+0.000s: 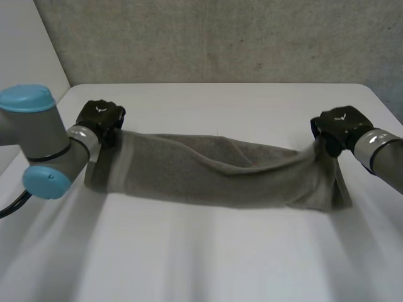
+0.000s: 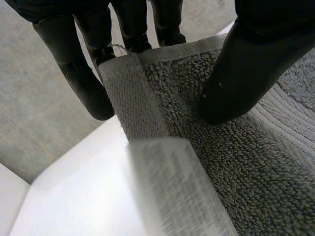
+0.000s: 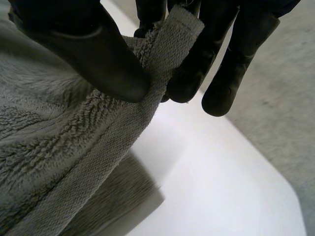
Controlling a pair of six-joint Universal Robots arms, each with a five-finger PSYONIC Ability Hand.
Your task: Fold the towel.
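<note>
Entry, listed near to far as you look down from the head view. At 6 o'clock: bare white table. At centre, running from 9 to 3 o'clock: one grey terry towel, looped pile with a flat woven band along the hem. Its near part lies on the table, and its far edge is raised at both ends and sags in the middle. You will find its near edge easy to make out, and its 9 o'clock end is partly covered by the left arm. At 10 o'clock: left hand, clamped on the towel's far corner, thumb pressed into the pile, fingers behind the hem. At 2 o'clock: right hand, pinching the opposite far corner between its thumb and fingers, its arm cut off at the edge. A lower layer of towel lies on the table beneath that corner. At 12 o'clock: grey speckled wall.
</note>
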